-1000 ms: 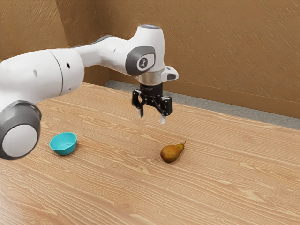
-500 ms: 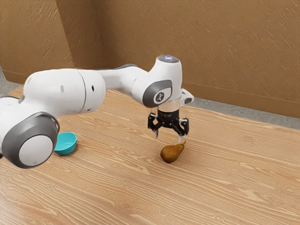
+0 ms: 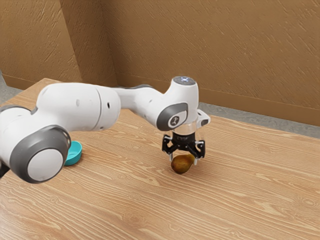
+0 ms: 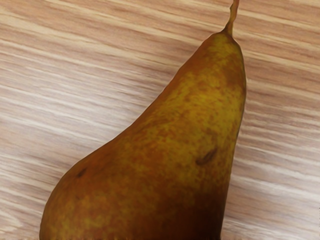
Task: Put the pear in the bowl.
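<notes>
One wooden table (image 3: 240, 200) spreads beneath the hand, bearing everything the task needs. A white jointed arm (image 3: 80, 107) reaches across it, bent so that the black two-finger gripper (image 3: 183, 159) points straight down, a pose that suits a pick from above. The hand is released: its fingers stand apart with the fruit between them, apparently so they can close from two sides. Whether either one touches the skin, I cannot tell. Well apart from the hand, back toward the arm's base, a turquoise bowl (image 3: 75, 154) sits upright, partly hidden by the arm; its open top would let the fruit be lowered in. The pear (image 3: 182, 163) lies on its side on the table, directly under the hand, outside the bowl. Its rounded shape could roll if squeezed off-centre, so an even grip seems wise. Smallest, a thin curved stem (image 4: 232, 20) extends from its narrow end.
</notes>
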Robot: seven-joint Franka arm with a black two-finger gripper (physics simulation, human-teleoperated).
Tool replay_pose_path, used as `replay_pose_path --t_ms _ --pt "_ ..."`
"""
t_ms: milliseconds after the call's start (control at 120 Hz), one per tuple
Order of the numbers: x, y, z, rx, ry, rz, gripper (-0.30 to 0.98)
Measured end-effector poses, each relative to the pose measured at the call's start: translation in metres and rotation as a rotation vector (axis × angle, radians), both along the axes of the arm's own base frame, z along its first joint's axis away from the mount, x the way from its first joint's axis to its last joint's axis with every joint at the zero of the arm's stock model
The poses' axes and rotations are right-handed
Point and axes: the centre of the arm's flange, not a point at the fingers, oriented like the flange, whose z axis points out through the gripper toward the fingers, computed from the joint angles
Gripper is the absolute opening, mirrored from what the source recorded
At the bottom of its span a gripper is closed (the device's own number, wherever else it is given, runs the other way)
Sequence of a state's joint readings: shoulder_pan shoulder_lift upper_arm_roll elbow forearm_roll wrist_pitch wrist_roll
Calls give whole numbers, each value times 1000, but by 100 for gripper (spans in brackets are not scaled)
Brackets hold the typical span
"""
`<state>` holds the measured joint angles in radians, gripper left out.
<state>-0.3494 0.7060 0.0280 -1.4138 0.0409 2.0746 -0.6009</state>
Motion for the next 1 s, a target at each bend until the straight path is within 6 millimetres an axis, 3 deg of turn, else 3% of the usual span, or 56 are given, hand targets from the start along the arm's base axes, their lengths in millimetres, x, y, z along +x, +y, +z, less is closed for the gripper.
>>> replay_pose_path --t_ms 275,625,1000 --pt "-9 12 -18 -14 31 47 65" --pt "-2 19 -29 -29 -18 70 61" --pt "2 18 -21 -39 -55 70 43"
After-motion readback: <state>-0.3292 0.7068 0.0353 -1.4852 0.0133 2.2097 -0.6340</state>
